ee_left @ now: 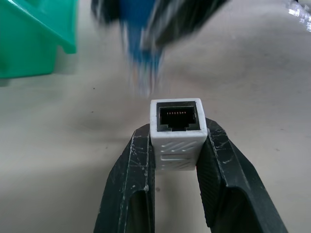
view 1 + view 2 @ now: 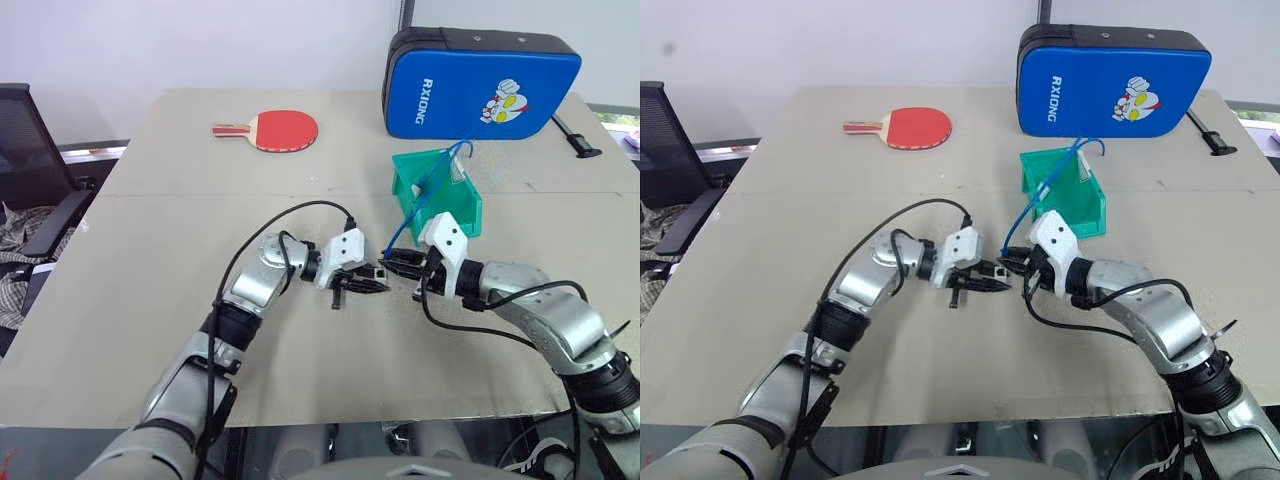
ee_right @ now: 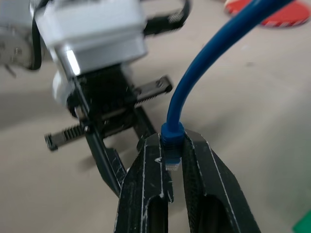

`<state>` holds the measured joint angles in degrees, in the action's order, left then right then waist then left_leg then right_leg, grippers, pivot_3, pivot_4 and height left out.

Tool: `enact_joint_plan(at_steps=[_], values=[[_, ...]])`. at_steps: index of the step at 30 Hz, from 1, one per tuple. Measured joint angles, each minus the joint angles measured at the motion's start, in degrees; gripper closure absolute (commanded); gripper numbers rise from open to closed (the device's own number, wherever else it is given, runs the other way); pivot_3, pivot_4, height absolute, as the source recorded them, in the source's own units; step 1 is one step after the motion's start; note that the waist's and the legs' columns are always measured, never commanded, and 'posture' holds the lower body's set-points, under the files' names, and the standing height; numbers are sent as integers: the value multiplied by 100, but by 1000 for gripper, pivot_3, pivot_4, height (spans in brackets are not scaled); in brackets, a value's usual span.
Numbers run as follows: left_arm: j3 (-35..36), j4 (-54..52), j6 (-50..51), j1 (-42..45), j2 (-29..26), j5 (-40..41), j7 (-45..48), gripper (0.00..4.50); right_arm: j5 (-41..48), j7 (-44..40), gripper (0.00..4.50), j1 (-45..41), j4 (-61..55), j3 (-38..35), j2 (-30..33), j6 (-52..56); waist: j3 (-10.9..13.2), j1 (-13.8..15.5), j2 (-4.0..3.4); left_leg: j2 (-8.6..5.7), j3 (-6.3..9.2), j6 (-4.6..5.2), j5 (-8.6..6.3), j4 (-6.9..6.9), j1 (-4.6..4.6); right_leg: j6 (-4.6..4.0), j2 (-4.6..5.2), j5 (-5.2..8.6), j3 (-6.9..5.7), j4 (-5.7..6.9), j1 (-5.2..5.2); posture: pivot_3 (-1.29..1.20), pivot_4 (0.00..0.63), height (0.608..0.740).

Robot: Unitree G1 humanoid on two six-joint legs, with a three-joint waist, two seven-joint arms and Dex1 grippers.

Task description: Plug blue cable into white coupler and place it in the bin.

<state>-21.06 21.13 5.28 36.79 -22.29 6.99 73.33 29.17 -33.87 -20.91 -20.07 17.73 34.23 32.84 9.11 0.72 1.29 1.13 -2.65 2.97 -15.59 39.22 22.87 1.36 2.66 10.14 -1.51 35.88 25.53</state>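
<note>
Mid-frame above the surface point(image 2: 150, 300), behind them the bin point(image 2: 460, 205): right gripper point(image 2: 392, 264) clamped on blue cable point(image 2: 425, 205) plug, left gripper point(image 2: 372, 285) clamped on white coupler point(image 1: 176, 133); square plug to socket, push straight.

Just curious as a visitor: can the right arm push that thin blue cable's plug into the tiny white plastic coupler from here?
Probably yes: the white coupler's socket faces the blue cable, with bare table between them.
</note>
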Motion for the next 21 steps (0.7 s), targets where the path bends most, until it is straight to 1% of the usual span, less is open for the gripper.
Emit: enact_joint_plan(at_steps=[5, 9, 14, 21], values=[[-70, 120, -71, 0, 8, -94, 139, 3929, -352, -460, 4500, -31, 95, 85, 20, -61, 0, 0, 0, 5, 0, 0, 0, 0, 1, 4, 0, 2, 0, 0, 0, 0, 150, 731], [-80, 138, -108, 0, 8, -122, 164, 3929, -489, -600, 4500, -31, 96, 72, -9, -69, 0, 1, 0, 6, 0, 0, 0, 1, -1, 12, 1, 6, 0, 1, -1, 0, 150, 731], [-79, 179, -193, 12, -2, -131, 192, 3929, -364, -703, 4500, -16, 101, -62, -238, 105, 0, 2, 0, 7, 1, 0, 0, 1, -1, 0, 0, -1, 0, 2, 0, 0, 150, 731], [-79, 192, -213, 14, -5, -137, 195, 3929, -327, -721, 4500, 40, 68, -163, -281, 277, 0, 0, 0, 7, 1, 0, 0, 1, -2, 0, 1, -1, 0, 3, -1, 0, 150, 731]])
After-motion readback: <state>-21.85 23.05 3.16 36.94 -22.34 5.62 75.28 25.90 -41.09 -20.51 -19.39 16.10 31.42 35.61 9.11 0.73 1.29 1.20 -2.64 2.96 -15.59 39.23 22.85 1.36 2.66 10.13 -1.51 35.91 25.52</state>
